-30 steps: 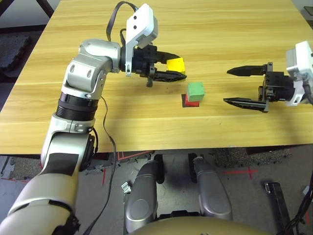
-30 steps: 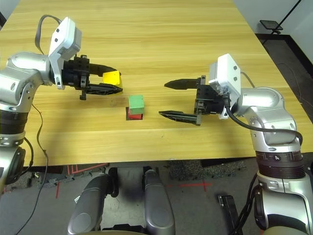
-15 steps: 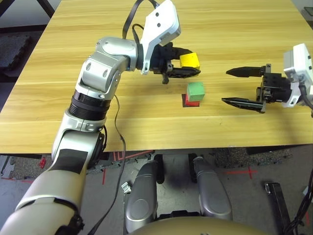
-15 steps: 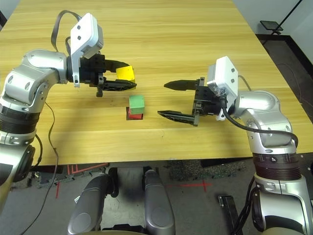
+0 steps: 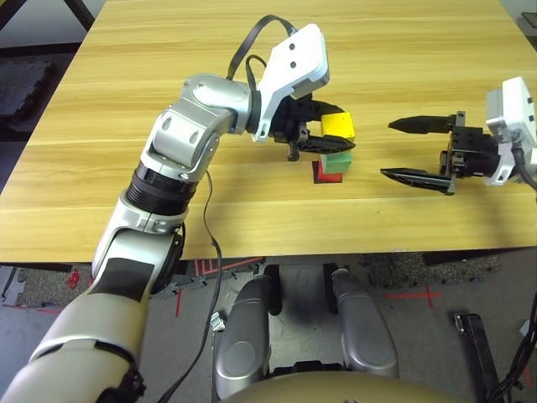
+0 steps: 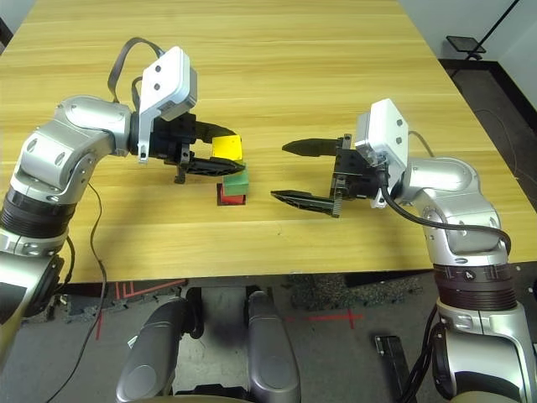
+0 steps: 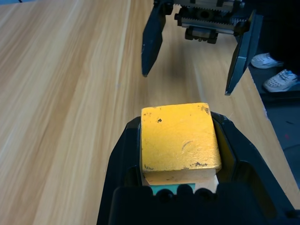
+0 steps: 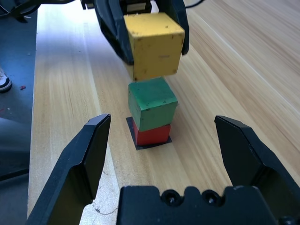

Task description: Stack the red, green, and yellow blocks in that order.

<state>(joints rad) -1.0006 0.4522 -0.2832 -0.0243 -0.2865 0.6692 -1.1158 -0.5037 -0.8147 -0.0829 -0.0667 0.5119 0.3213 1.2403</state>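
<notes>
Right wrist view shows the left gripper [image 8: 152,35] clamping the yellow block [image 8: 152,44] just above the green block [image 8: 152,103] on red block [image 8: 151,134], for placement; the right gripper [image 5: 415,149] waits unclenched.

One red block [image 8: 151,134], one green block [image 8: 152,103], one yellow block [image 8: 152,44]; two grippers.

Red block: the small matte red cube [image 8: 151,134] shows only a thin strip under the small matte green cube [image 8: 152,103]; its top is covered.
Green block, left wrist view: just a teal sliver [image 7: 172,188] under the small matte yellow cube [image 7: 179,136].
Black patch: the flat black square patch [image 8: 140,143] shows only its edge.
Shoes: white shoes [image 7: 276,70] past the table, cut by the picture's border.
</notes>
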